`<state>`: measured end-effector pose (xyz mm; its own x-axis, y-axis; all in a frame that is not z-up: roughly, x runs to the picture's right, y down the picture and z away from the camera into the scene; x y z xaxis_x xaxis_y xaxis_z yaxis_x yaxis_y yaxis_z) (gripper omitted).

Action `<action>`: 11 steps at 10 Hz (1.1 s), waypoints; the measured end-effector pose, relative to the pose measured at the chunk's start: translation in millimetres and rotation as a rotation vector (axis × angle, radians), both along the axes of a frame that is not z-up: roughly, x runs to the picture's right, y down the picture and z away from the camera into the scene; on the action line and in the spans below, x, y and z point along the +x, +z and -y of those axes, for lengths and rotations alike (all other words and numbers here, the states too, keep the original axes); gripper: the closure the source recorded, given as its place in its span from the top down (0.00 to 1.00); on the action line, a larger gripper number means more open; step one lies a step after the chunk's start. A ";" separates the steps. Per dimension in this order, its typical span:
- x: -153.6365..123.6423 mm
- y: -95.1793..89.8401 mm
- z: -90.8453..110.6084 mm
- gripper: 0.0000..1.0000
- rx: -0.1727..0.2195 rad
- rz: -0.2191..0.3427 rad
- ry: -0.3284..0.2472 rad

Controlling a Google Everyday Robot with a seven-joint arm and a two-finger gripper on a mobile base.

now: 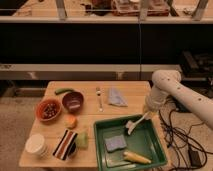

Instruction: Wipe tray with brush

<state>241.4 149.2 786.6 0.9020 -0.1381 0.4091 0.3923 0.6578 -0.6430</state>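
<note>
Green plastic forms the tray [147, 142], a broad rectangle with a raised rim and rounded corners, lying directly below the end effector [146, 114] on the wooden table [90, 112]. The end effector is pinched on the upper end of the brush [136, 122]. Its slim white handle slopes down and to the left from the grip, and the head is set near the tray's far rim. Contact with the tray floor appears to be made, though this cannot be confirmed from this angle.

The step in hand is judged to be the wiping stroke. Light downward pressure is advised, with the handle held at a shallow slope. Strokes should be run across the bare floor and stopped short of the rim.

Below and left of the end effector, a soft-looking grey-blue square sponge [115, 143] and a yellow elongated item [136, 157] occupy the tray's near part. These should be skirted rather than pushed. A metal fork [99, 97] and a crumpled cloth [117, 97] lie farther left, well apart.
</note>
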 end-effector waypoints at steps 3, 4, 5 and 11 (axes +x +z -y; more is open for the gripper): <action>32.4 -20.2 -9.0 0.00 0.004 -0.024 -0.006; 47.0 -27.2 -13.7 0.00 0.005 -0.033 -0.003; 60.2 -33.4 -18.1 0.00 0.006 -0.044 0.002; 96.8 -29.4 -9.5 0.00 0.052 -0.143 0.055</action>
<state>338.2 158.6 757.2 0.9574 -0.1049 0.2691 0.2616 0.7098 -0.6540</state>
